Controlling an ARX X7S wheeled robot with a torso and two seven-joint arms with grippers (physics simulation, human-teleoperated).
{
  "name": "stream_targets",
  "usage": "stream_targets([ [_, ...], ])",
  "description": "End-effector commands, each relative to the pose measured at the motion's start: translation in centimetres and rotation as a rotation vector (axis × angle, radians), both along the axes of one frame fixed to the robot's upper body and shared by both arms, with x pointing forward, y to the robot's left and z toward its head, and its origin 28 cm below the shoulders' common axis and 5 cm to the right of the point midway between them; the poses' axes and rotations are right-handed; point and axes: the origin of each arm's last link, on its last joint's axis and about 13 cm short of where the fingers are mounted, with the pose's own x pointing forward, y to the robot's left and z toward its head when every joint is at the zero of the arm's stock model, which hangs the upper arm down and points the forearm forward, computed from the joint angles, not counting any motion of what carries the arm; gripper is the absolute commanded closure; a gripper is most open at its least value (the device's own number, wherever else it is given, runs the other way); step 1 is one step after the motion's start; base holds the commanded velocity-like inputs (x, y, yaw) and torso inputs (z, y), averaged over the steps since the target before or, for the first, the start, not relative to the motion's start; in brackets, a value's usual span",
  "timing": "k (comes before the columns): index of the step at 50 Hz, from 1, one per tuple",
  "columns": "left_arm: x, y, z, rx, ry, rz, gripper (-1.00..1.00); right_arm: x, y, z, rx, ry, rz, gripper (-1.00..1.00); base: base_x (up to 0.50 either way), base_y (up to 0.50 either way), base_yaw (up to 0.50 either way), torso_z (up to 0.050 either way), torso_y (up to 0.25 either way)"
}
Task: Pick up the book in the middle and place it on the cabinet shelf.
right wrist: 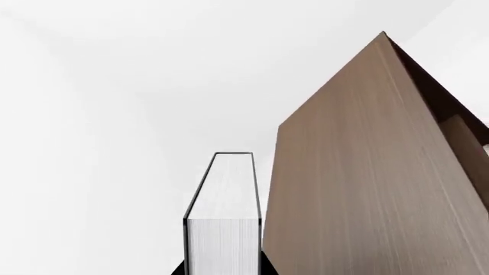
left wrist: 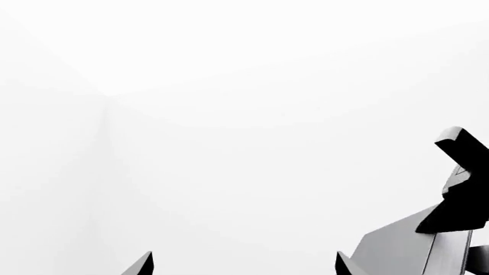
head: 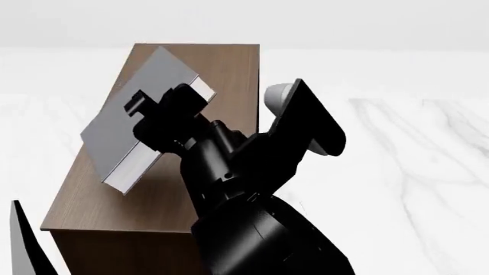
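While right gripper [head: 169, 117] is clamped across the book [head: 126, 123], held tilted over the cabinet shelf [head: 229, 69], it looks rigid, fairly heavy, slick-covered, so grip mid-cover; left gripper [left wrist: 244, 269] spread, empty.

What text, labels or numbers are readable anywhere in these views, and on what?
None.
The book in the right gripper: plain grey cover, blank white page edges.
The cabinet shelf: bare wood grain, no label.
The left gripper: only black finger parts in view, unmarked.
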Motion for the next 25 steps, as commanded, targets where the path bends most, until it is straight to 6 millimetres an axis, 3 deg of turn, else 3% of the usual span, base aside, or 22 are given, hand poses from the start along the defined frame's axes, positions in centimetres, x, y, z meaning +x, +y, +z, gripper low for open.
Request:
stream_targets([
  [1,0.1,0.2,0.1,-0.002,-0.013,0.01,-1.0,-0.8,0.6,0.0,0.011,-0.064,0.035,1.0,0.0,0.0,0.0,0.0,0.0],
  [25,0.1,0.3,-0.1,-0.001,-0.005,0.01,-1.0,0.1,0.0,-1.4,0.026,0.001,-0.001,1.0,0.0,0.0,0.0,0.0,0.001],
])
